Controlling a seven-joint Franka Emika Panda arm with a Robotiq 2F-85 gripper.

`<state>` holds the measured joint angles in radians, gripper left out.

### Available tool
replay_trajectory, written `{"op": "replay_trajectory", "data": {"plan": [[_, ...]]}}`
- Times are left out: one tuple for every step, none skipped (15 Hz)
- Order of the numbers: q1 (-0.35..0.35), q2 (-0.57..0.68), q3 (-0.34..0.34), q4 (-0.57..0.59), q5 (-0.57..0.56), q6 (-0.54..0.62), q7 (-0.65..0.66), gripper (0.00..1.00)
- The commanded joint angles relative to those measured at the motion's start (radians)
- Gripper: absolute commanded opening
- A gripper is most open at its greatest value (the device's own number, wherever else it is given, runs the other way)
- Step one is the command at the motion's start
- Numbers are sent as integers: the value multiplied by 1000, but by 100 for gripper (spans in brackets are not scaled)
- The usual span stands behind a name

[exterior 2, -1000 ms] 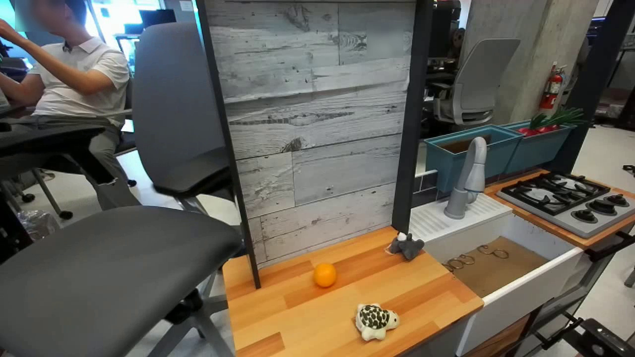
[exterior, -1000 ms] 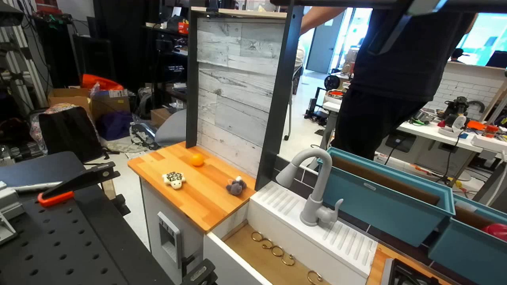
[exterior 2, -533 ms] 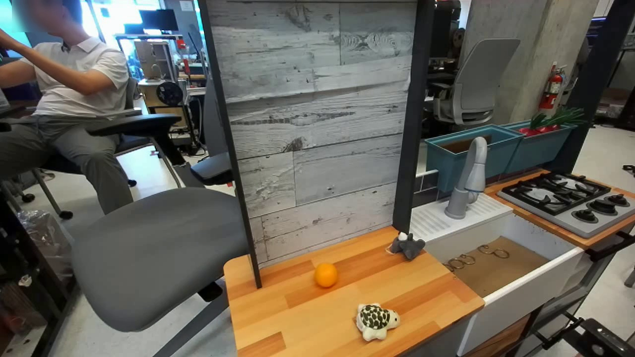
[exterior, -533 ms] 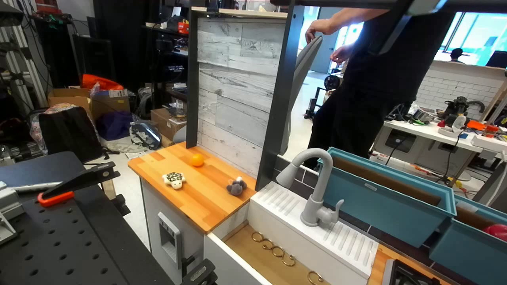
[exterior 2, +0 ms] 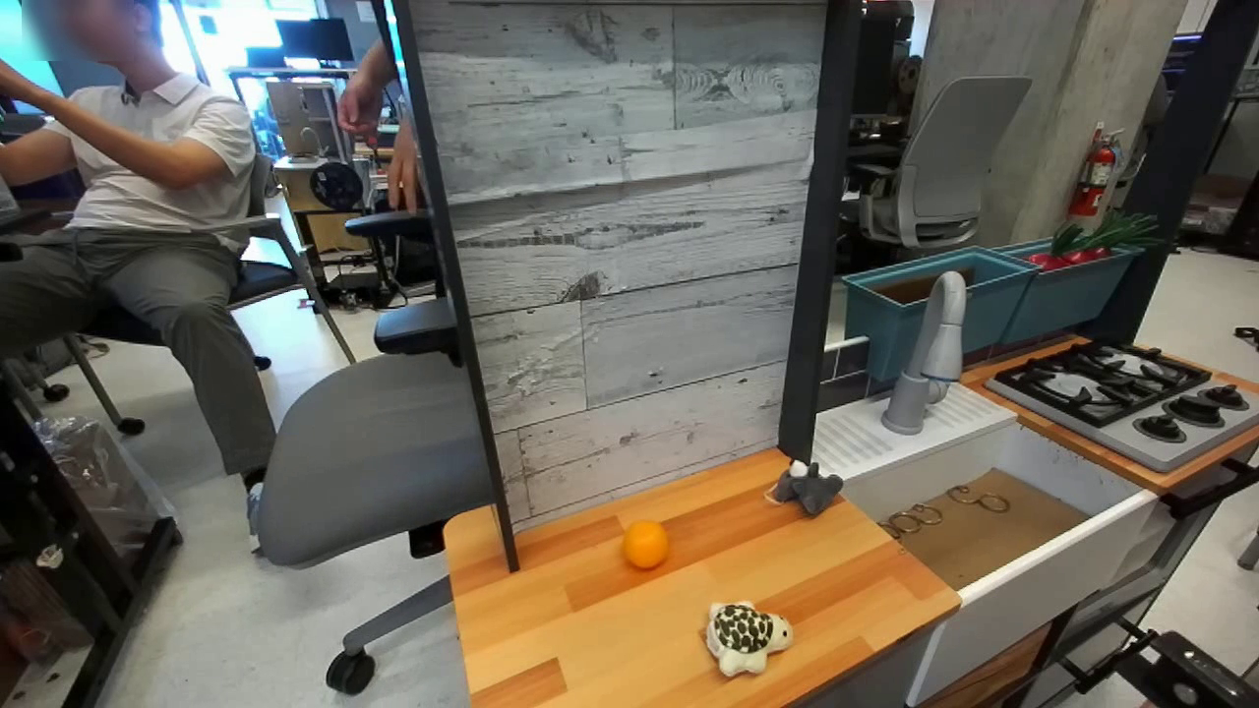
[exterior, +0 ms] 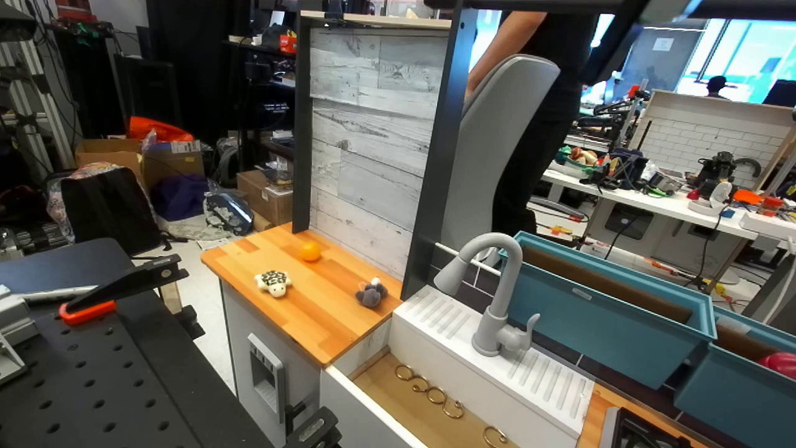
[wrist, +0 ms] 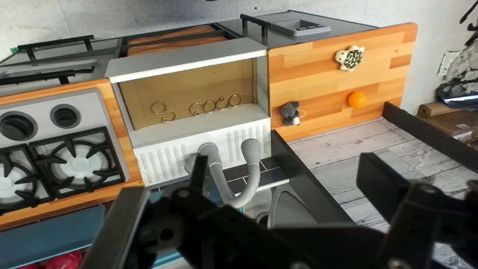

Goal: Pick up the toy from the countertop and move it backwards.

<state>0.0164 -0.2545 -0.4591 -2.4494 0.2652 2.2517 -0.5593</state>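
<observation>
Wrist view: the grey toy (wrist: 289, 113) lay up the picture, past the wide-spread fingers (wrist: 377, 181)

The two fingers of the gripper (wrist: 286, 168) were far apart, with nothing held between them. The toy was well away from them. It sat on the wooden countertop (wrist: 317, 82), near the edge by the white sink (wrist: 186, 59) and near the foot of the grey wood wall (wrist: 336, 168). It lay up the picture from the gap, almost in line with the middle. That was the big thing for the next move: the gripper seemed to need a long reach that way, and only a tiny bit sideways.

A dark post (wrist: 307, 183) showed in the gap, and the toy sat close to its foot. I thought a finger could bump the post or the wall on the way.

The toy was lumpy, so I could not tell its long way for sure. Its small white end pointed down the picture, to the gripper's side. Both exterior views showed the toy in that same corner, but I could not pick out the gripper there.
</observation>
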Motion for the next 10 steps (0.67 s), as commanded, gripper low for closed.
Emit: {"op": "replay_trajectory", "data": {"plan": [[-54, 6, 53, 2, 18, -5, -12, 100], [-60, 19, 63, 1, 18, 10, 20, 100], [-65, 40, 83, 5, 9, 18, 60, 100], [-66, 55, 103, 2, 5, 32, 87, 100], [-65, 72, 135, -7, -8, 60, 125, 100], [-63, 94, 163, -9, -21, 79, 159, 100], [-58, 117, 195, -14, -37, 107, 200, 100], [-49, 145, 232, -22, -49, 155, 242, 100], [-44, 176, 267, -24, -74, 193, 283, 100], [-39, 210, 304, -24, -109, 235, 336, 100]]}}
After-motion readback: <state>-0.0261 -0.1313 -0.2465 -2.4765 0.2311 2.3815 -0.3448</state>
